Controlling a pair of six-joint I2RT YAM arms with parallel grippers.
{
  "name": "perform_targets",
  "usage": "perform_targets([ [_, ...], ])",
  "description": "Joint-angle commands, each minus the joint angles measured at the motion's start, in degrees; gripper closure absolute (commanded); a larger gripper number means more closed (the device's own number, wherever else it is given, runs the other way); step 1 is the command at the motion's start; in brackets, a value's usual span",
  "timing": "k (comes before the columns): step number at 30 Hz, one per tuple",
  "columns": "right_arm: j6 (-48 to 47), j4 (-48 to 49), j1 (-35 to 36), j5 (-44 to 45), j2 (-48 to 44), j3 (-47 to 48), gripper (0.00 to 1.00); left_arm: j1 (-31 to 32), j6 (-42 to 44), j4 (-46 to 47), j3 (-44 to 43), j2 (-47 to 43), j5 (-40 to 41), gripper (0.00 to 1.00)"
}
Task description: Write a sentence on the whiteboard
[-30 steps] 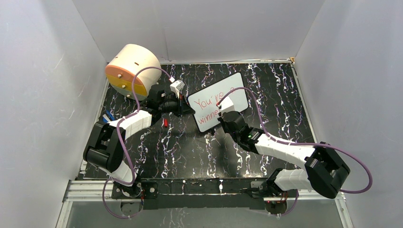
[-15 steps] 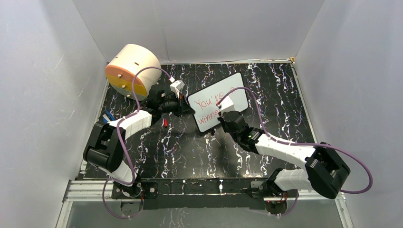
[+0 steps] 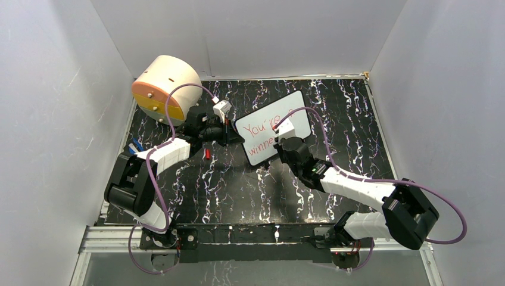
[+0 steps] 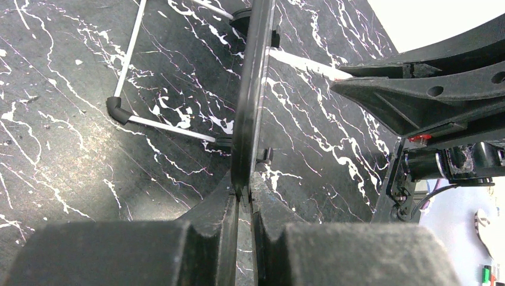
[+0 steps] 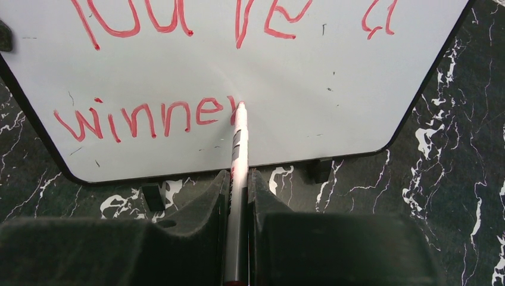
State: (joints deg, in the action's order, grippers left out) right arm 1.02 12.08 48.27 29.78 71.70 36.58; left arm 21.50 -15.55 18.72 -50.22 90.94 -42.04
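The whiteboard [image 3: 296,106] stands tilted at mid-table, its white face filling the right wrist view [image 5: 309,77]. The sentence [image 5: 143,119] is red lettering in two lines, reading "You're a" over "winner"; it also shows in the top view [image 3: 260,128]. My right gripper [image 5: 238,176] is shut on a white marker [image 5: 239,140] whose red tip touches the board at the last letter of the lower line. My left gripper [image 4: 244,189] is shut on the whiteboard's dark left edge [image 4: 253,89]. In the top view, the left gripper [image 3: 234,136] and right gripper [image 3: 284,143] flank the board.
A beige drum with an orange-yellow face [image 3: 165,86] lies at the back left corner. A small red cap [image 3: 206,154] lies on the black marbled table [image 3: 345,119] near the left arm. A blue object [image 3: 137,145] sits at the left edge. White walls close in three sides.
My right gripper has shifted slightly right and up along the lower line with the marker. The left gripper and the whiteboard have not moved.
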Motion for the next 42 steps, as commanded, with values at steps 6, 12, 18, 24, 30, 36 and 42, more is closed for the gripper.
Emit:
perform_targets([
  [6, -0.93, 5.19, -1.00, -0.41, -0.18, 3.19, 1.00, 0.21, 2.19, -2.63, -1.20, -1.73, 0.25, 1.00],
  [12, -0.93, 4.76, -1.73, 0.12, -0.16, 3.06, 1.00, 0.21, 2.28, -2.72, -1.02, -1.99, 0.76, 1.00],
  [18, -0.19, 3.19, -2.80, -0.22, -1.77, 2.22, 1.00, 0.21, 2.28, -2.95, -1.00, -2.17, 1.67, 1.00],
  [24, -0.06, 1.46, -3.37, -1.32, -4.50, 1.33, 1.00, 0.21, 2.11, -3.06, -0.93, -2.34, 2.45, 1.00],
  [30, 0.20, 0.47, -5.46, -2.70, -4.45, 0.98, 1.00, 0.21, 2.18, -3.17, -1.11, -2.25, 2.60, 1.00],
  [36, 0.46, 0.82, -7.51, -4.50, -4.56, 0.36, 1.00, 0.21, 2.27, -3.31, -1.19, -2.08, 2.58, 1.00],
  [42, 0.57, 1.93, -9.07, -6.92, -4.11, 0.55, 1.00, 0.21, 2.37, -3.38, -1.24, -1.95, 2.37, 1.00],
])
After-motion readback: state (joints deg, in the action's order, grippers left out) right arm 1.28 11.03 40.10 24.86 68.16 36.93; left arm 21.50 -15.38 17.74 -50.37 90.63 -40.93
